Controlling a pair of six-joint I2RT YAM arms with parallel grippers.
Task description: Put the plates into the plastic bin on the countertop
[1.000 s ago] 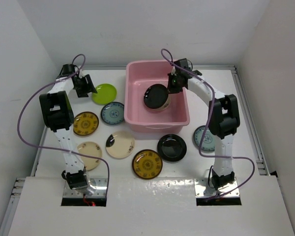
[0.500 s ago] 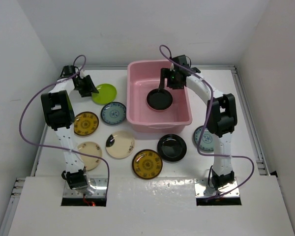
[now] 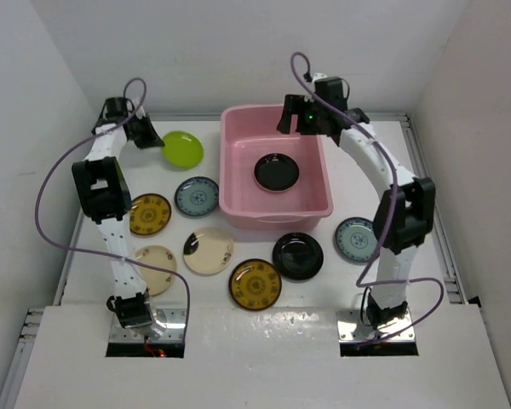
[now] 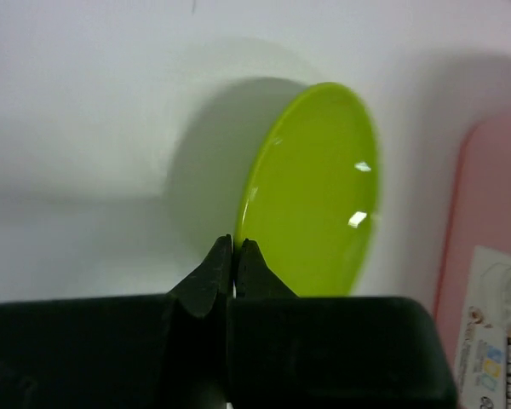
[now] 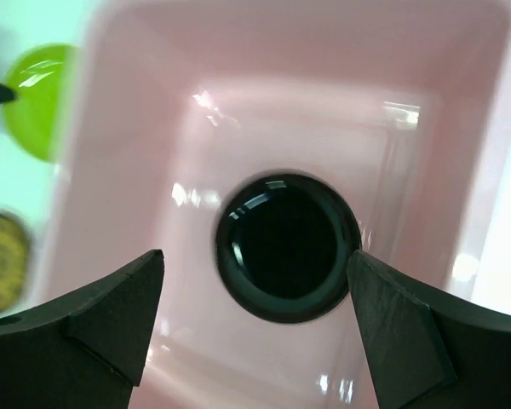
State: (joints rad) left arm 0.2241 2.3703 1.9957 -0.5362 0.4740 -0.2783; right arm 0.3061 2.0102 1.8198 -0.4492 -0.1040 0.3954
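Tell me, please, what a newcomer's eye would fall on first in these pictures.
The pink bin at the back middle of the table stands out, with one black plate lying flat inside, below the open right gripper. At back left, the left gripper pinches the rim of a tilted lime green plate. Seven more plates lie scattered on the white table.

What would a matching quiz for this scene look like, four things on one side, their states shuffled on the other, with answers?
1 lime green plate
2 pink bin
3 right fingers
4 blotched cream plate

A spread open above the bin
B on the countertop, empty
C rim pinched by the left fingers
D holds one black plate

Pairs: 1-C, 2-D, 3-A, 4-B.
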